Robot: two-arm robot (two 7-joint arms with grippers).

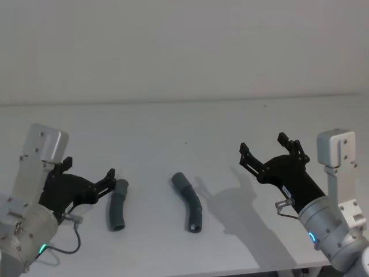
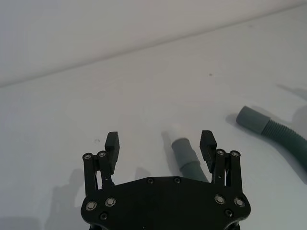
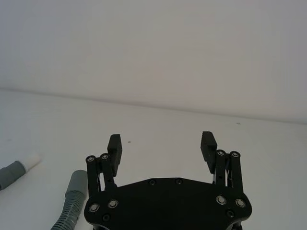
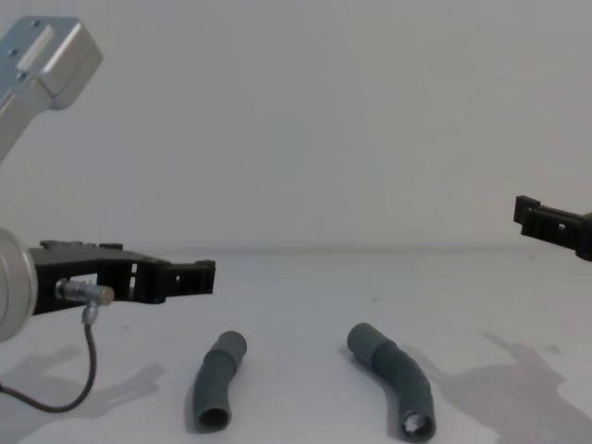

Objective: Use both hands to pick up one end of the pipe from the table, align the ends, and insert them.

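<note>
Pipe's left half (image 1: pixel 118 208) lay on the table (image 1: pixel 173 121) off-centre before the open left end effector (image 1: pixel 89 168), the right half (image 1: pixel 189 203) well short of the open right end effector (image 1: pixel 263 143), so a closing finger might nudge the left half away.

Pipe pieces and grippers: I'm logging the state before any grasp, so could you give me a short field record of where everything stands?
left gripper: open, above the table, close to the left pipe piece's far end, not touching it
right gripper: open, raised, off to the right of both pieces
left pipe piece: lying on the table, white spigot tip at its far end
right pipe piece: lying bent on the table, apart from the left one
table: white, flat
progress: neither piece grasped, ends not joined
</note>
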